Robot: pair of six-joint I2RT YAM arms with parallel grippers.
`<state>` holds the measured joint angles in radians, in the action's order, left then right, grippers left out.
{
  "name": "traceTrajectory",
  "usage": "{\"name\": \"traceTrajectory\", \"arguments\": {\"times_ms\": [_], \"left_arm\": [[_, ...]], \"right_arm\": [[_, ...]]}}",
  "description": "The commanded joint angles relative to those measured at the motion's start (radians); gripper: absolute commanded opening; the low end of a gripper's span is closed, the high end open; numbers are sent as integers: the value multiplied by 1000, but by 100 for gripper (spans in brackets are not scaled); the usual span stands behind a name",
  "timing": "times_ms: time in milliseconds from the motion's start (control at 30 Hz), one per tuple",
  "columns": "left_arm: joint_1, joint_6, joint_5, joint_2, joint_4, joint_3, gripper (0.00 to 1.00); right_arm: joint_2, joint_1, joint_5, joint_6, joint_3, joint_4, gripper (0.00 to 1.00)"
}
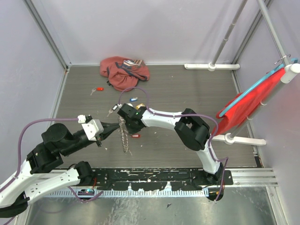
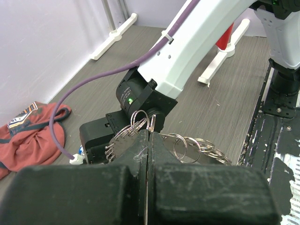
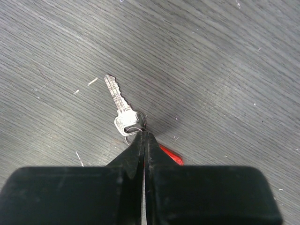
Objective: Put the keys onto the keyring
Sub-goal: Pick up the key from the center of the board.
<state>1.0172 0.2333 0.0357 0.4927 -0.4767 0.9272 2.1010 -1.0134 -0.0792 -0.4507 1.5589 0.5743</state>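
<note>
Table [image 1: 197,89] is dark grey wood-grain laminate, scuffed, with white flecks. It sits in a booth of pale walls [image 1: 154,28] with aluminium corner posts [image 1: 47,33]. A white pole foot [image 1: 211,66] sits at the back edge. A red cloth [image 1: 246,101] on a light-blue hanger hangs on a white rack on the right. The arm bases are on a black slotted plate [image 1: 159,178] at the near edge.

Left gripper [image 1: 115,124] [image 2: 148,140]: fingers pressed together on the keyring [image 1: 124,136] [image 2: 187,147]. The bunch hangs off its tip mid-table, with split rings fanned out on both sides of the fingers.

Right gripper [image 1: 119,112] [image 3: 143,135]: tips pinched at the small ring on the head of a silver key [image 3: 121,105], blade pointing away from the fingers. That key rests on the surface. A red piece shows just under the tips.

Loose on the table:
- red-headed key [image 1: 98,89], back left
- blue key and yellow key [image 1: 133,99], mid

Reddish-pink bag [image 1: 124,72] [image 2: 28,136] is crumpled at the back wall.
</note>
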Motion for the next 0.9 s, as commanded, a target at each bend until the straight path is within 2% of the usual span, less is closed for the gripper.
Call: {"name": "traceTrajectory", "arguments": {"times_ms": [0,367,867], "left_arm": [[0,8,8,-7,70,-1,0],[0,8,3,-9,72,-1,0],[0,8,7,-10,73,-2,0]], "right_arm": [[-84,-8,-29,-2,-16,-46,1],[-147,-8,-51,10,-50,-90,1],[-157,-9,-126,42,-62,-49,1]]}}
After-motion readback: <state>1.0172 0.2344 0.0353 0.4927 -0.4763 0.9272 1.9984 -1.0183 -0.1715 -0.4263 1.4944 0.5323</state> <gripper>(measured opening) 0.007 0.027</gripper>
